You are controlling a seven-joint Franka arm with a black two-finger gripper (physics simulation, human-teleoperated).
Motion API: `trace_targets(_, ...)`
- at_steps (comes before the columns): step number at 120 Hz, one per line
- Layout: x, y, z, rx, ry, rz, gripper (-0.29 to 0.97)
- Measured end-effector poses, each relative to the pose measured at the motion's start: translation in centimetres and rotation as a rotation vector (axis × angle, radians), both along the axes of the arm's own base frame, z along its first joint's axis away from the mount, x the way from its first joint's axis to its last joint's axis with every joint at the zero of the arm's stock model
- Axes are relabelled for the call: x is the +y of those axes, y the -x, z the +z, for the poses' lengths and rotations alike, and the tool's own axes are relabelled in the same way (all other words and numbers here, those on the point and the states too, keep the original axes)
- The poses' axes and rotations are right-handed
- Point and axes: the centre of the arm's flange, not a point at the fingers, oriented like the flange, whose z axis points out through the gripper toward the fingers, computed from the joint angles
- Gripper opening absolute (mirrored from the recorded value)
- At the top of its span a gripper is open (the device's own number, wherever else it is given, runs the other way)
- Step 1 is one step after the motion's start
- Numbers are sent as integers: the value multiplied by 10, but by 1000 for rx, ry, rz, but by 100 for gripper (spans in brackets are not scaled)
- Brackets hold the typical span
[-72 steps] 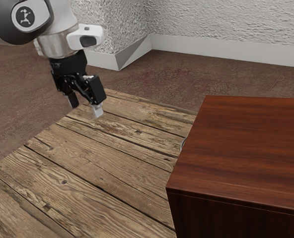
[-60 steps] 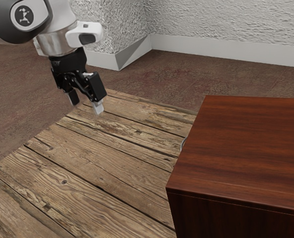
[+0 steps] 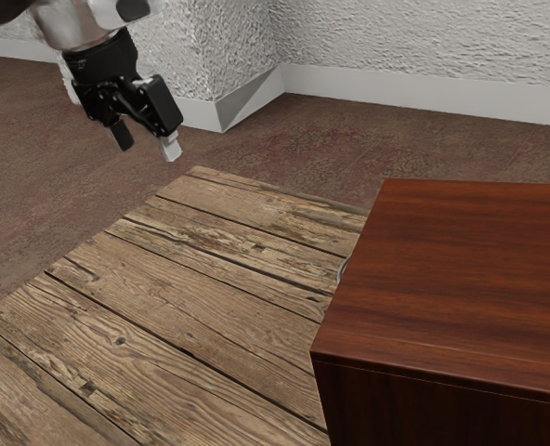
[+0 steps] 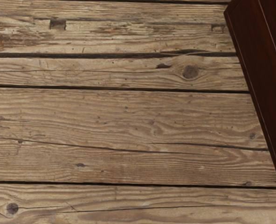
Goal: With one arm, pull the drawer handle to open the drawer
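A dark red wooden drawer cabinet [image 3: 451, 279] stands on the plank table at the exterior view's right. A small grey piece of its handle [image 3: 342, 269] peeks out at its left face, which is turned away from this camera. My gripper [image 3: 146, 142] hangs high above the table's far left corner, well apart from the cabinet. It is open, with nothing between the fingers. In the wrist view the cabinet's front [image 4: 265, 74] runs along one side of the planks; whether the drawer is open or shut cannot be told.
The weathered plank table [image 3: 191, 297] stretches from the cabinet toward the exterior view's left. Brown floor and a white textured wall with a baseboard [image 3: 414, 88] lie behind it.
My arm has risen and drawn back toward the exterior view's upper left, away from the table. The fingers stay apart. The cabinet has not moved.
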Motion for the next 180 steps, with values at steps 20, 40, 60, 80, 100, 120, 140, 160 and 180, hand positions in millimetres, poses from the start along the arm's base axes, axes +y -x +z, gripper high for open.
trace_targets(20, -11, -46, -59, 90, 5, -8, 68)
trace_targets(40, -13, -54, -101, 121, 47, -2, 68)
trace_targets(60, -27, -47, -136, 99, 228, 9, 68)
trace_targets(80, -36, -43, -150, 62, 333, 44, 68)
trace_targets(100, -41, -53, -166, 11, 375, 85, 68)
trace_targets(120, -45, -59, -172, -34, 414, 119, 67)
trace_targets(140, -45, -62, -177, -60, 444, 149, 66)
trace_targets(160, -47, -65, -182, -80, 459, 166, 56)
trace_targets(180, -69, -69, -183, -94, 464, 143, 47)
